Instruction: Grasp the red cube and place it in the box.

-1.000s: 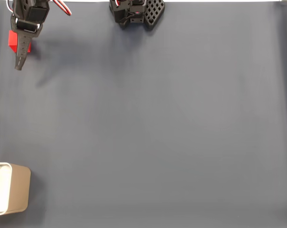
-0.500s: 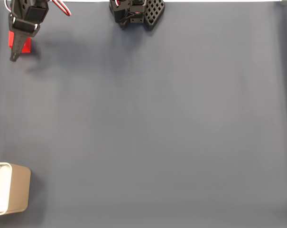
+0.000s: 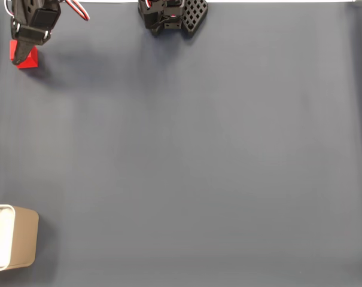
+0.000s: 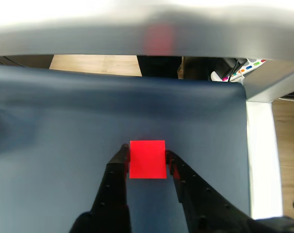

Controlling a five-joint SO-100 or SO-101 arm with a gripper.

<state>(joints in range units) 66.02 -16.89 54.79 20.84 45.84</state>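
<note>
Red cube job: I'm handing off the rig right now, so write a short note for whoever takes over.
Tool: in the wrist view its two fingers bracket the red cube, one on each side, at or very near its faces. Whether they are already squeezing it cannot be told.
Red cube: on the dark blue mat, top left corner of the fixed view, partly under the arm.
Box: bottom left edge of the fixed view, far from the cube; nothing visible inside the part that shows.
Done: tool lined up around the cube.
Left: confirm the grip, lift, carry to the box, release inside.
</note>
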